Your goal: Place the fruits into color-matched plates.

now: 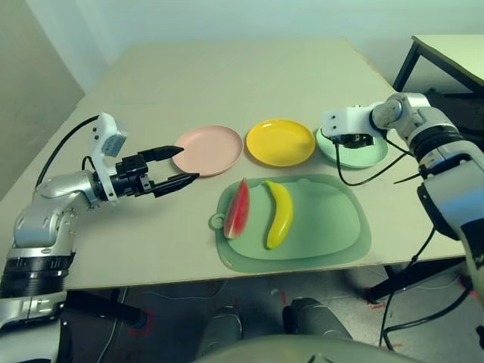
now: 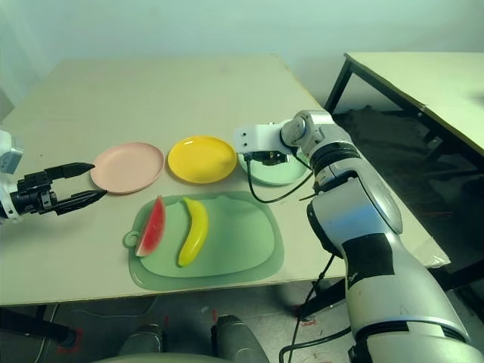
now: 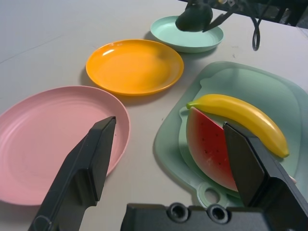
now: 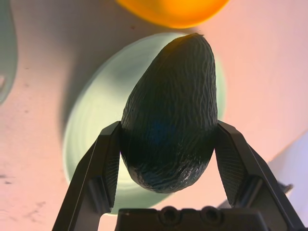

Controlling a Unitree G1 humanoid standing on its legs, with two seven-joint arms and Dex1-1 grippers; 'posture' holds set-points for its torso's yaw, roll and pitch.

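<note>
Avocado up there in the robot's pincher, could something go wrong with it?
Maybe. The right tool holds the avocado by its fat end above the green plate; dropped from there, it could roll off the shallow rim. It also hangs near the yellow plate and might land there instead.

we see a pale beige table [image 1: 227, 76]. on it, three round plates in a row: pink plate [image 1: 208, 150] at nine o'clock, yellow plate [image 1: 280, 142] in the middle, mint green plate [image 1: 363, 157] at three o'clock. at six o'clock of the yellow plate lies a pale green mat [image 1: 318, 227].
</note>
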